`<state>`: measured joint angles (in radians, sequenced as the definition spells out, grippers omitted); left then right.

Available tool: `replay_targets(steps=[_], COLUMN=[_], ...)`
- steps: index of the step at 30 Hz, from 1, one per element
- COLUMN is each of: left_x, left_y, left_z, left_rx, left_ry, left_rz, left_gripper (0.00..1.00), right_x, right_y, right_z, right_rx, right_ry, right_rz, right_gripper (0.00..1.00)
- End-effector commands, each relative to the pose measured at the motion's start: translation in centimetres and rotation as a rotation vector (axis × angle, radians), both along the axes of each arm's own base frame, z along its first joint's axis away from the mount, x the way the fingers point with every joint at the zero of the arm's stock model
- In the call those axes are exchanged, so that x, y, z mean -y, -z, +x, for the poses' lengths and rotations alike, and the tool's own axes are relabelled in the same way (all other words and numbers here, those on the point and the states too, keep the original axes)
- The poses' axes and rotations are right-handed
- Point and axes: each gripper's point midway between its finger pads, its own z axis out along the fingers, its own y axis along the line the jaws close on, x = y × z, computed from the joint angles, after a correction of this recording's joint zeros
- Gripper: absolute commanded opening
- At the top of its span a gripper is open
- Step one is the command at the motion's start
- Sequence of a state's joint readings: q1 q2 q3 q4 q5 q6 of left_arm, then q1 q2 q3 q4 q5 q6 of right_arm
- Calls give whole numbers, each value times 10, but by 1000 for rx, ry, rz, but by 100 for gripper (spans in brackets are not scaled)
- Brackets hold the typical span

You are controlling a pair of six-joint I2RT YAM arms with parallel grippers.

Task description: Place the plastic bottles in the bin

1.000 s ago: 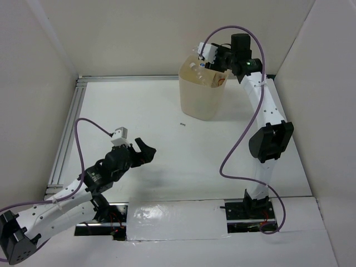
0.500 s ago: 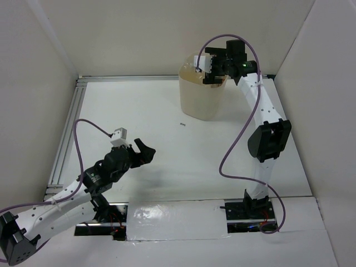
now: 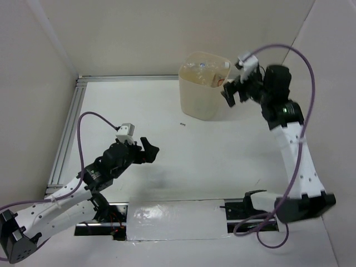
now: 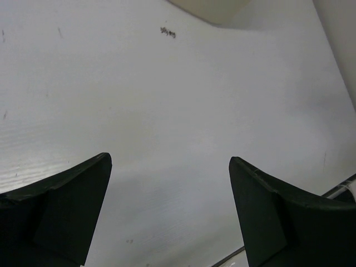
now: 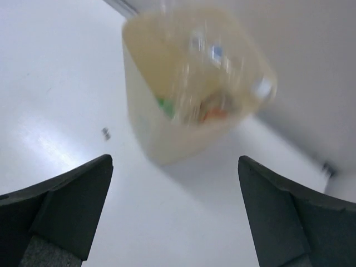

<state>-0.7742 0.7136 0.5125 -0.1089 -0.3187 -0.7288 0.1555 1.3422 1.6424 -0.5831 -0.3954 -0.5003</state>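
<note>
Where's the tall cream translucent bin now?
Top view: the bin stands upright by the back wall, right of centre, just left of the right gripper.

One tall cream-beige translucent plastic bin (image 3: 200,103) is standing at one o'clock, holding crinkled plastic bottles (image 3: 203,69) too blurred to count. Two black grippers are showing: the left gripper (image 3: 147,152) and the right gripper (image 3: 229,93).

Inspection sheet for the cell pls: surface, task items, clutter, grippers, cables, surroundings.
Surface: white table, one small dark mark near the bin.
Job's things: bin upright at the far side; bottles inside it, blurred, with green and red bits showing; none seen on the table.
Clutter: nothing seen.
Grippers: left gripper open, empty, over bare table; right gripper open, empty, beside the bin.
Cables: purple cable looped off the left arm, another off the right arm; neither touches the bin.
Surroundings: cream walls; metal rail along the left and far edges.
</note>
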Motion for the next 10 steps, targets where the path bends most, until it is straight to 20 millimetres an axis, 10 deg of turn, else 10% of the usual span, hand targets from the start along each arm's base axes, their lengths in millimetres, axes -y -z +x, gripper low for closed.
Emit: replay_targets(steps=[1, 10], left_x=[12, 12], left_y=[-47, -39], left_z=[10, 7], left_rx=[139, 101], left_ry=[69, 110], left_rz=[14, 90], left_gripper=[99, 99], right_x=[34, 86], right_y=[88, 135], right_z=[-38, -123], right_rx=[-316, -317], right_ry=[288, 530], right_rz=[272, 307], right_gripper=[100, 100])
